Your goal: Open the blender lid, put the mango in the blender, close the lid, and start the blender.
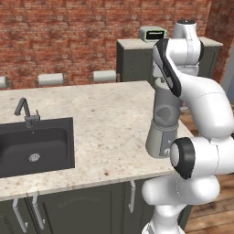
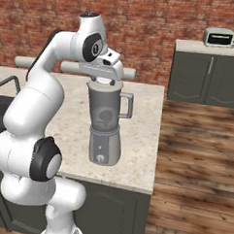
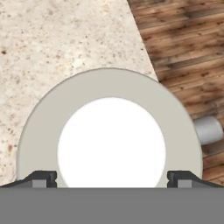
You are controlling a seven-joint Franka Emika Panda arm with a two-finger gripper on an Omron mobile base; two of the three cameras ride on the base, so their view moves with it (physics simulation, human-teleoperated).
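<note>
The blender (image 2: 105, 133) stands near the counter's right edge, its grey base with a small knob facing front and its smoky jar (image 1: 165, 112) partly behind my arm. The blender lid (image 3: 109, 87), a grey disc with a white centre cap, sits flat on the jar. My gripper (image 3: 111, 179) hangs straight over the lid, open, with its fingertips (image 3: 43, 178) flanking the white cap and apart from it. From the right, the gripper (image 2: 105, 79) is just above the lid (image 2: 106, 83). The mango is hidden; a dim rounded shape shows through the jar, and I cannot tell what it is.
A dark sink (image 1: 36, 146) with a faucet (image 1: 25, 112) lies at the counter's left. A toaster oven (image 2: 220, 37) rests on the far cabinet. Stools (image 1: 50, 79) line the counter's far side. The jar handle (image 2: 127, 105) points right, toward the wooden floor (image 2: 199, 157).
</note>
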